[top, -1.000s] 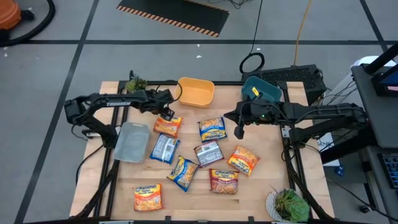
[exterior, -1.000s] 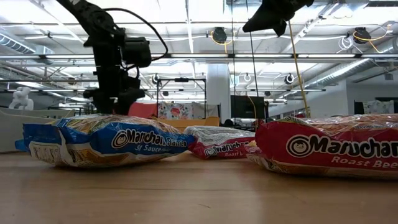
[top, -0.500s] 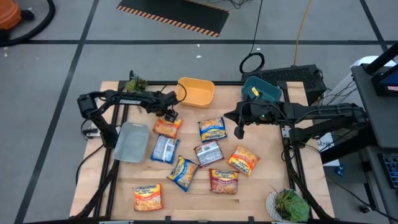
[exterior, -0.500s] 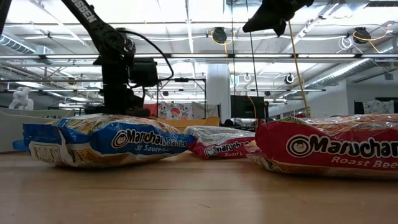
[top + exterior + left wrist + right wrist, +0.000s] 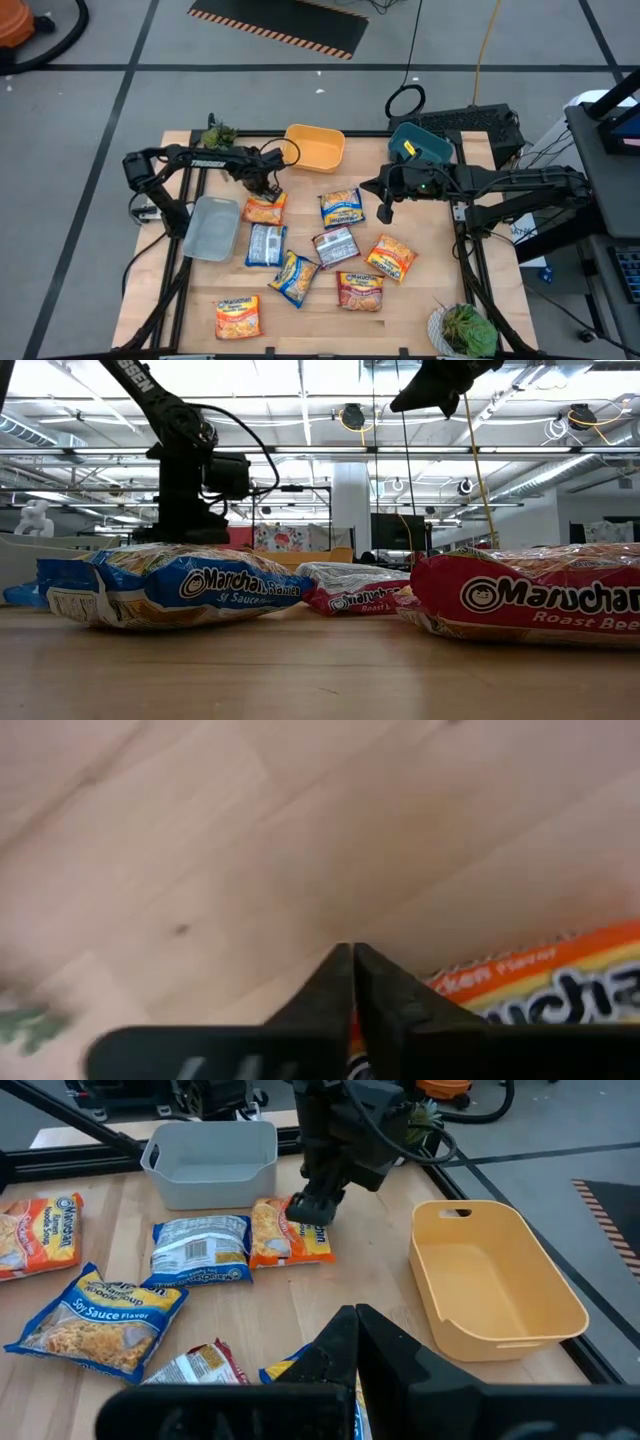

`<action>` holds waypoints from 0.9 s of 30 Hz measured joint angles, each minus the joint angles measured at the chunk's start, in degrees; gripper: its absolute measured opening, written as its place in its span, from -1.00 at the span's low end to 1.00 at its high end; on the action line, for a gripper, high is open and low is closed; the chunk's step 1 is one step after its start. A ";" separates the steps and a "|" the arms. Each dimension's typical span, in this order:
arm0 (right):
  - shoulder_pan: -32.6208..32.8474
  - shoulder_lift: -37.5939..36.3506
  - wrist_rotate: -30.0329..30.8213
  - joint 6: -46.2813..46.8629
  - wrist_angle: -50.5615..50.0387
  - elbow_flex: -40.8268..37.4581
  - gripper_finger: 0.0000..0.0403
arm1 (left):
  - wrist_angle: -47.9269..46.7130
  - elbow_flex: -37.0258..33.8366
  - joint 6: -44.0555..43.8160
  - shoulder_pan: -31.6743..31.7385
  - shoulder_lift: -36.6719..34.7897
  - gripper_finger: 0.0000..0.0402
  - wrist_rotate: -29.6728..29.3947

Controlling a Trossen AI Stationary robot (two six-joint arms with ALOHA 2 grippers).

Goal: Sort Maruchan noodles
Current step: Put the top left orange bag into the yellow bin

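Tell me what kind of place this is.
Probably a robotics lab or workshop: a wooden table on a grey floor with hazard-striped matting, and open ceiling pipes and strip lights behind.

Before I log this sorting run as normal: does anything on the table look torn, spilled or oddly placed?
Nothing stands out. The noodle packets lie loose and flat on the table, none visibly torn. The left gripper is down on an orange packet beside the yellow bin; the right gripper hangs shut above the table.
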 joint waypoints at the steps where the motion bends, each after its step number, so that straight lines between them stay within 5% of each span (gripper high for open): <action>1: 0.00 0.00 0.00 0.00 0.00 0.00 -1.00 | -0.71 0.39 0.28 0.19 -0.04 -0.96 -0.27; 7: 0.00 0.00 -0.02 -0.02 0.00 0.00 -1.00 | -0.42 3.76 5.02 0.25 -0.31 -0.98 -2.11; 16: 0.00 0.00 0.00 -0.35 0.03 -0.04 -1.00 | 5.15 6.24 20.56 -7.77 -4.20 -0.89 5.06; 21: 0.00 0.00 0.00 -0.33 0.13 -0.04 -1.00 | 7.07 6.22 18.87 -13.81 -4.17 -0.50 5.58; 27: 0.00 0.00 0.00 -0.28 0.23 -0.04 -1.00 | 9.14 6.22 16.59 -17.18 -4.17 0.19 -5.03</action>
